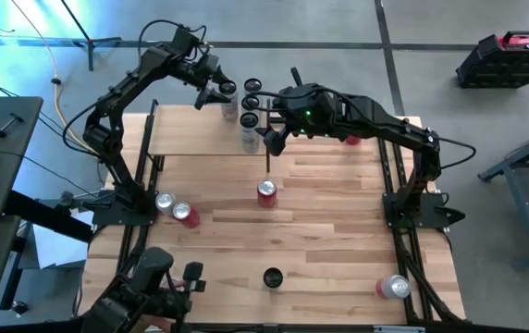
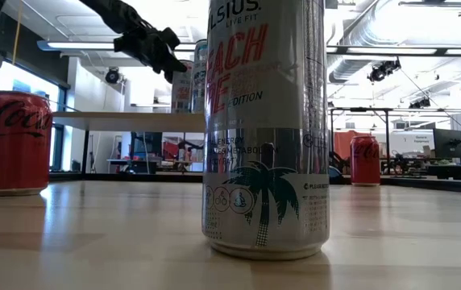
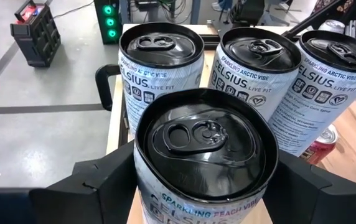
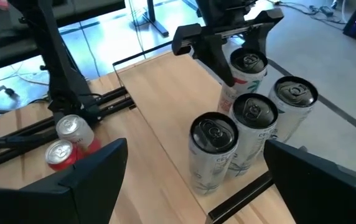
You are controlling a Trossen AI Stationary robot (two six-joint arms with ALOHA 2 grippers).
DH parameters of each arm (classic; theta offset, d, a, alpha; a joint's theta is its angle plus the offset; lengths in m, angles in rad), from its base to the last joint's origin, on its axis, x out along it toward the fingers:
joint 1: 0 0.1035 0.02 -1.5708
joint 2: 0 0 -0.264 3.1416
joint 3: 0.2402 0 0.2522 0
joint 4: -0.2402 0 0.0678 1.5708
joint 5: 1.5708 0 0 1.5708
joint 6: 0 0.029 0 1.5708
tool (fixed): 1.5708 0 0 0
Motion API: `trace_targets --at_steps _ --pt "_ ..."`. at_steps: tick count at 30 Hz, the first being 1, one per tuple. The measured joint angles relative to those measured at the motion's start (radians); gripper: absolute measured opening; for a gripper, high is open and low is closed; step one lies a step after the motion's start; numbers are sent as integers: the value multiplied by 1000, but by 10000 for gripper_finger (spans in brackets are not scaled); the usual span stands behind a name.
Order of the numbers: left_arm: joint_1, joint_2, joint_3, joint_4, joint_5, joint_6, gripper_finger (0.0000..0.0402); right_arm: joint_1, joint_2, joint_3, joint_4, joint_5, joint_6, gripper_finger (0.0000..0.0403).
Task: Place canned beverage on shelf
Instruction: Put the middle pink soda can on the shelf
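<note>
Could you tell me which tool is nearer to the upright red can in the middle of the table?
Right. The right tool hovers beside the Celsius cans, over the shelf's front edge; the left tool sits farther back, around a Celsius can.

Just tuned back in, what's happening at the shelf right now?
The left end effector is at the shelf, its fingers straddling a Celsius Peach Vibe can that stands beside three other Celsius cans. Whether it is gripping or letting go is unclear. The right end effector hovers open next to the group. Red soda cans remain on the tabletop.
</note>
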Motion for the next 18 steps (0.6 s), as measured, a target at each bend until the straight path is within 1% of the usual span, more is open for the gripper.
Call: trace_targets --at_steps 4,9,13,18 --pt "-1 0 0 0 0 -18 271 0 0 0 -7 -39 4 362" --pt "-5 0 0 4 -1 -29 272 0 0 0 -7 -40 -14 362" --pt "-6 0 0 29 -35 -90 273 1 0 0 -8 -43 2 362" --pt "-5 0 0 34 -53 -97 273 1 0 0 -24 -40 7 362"
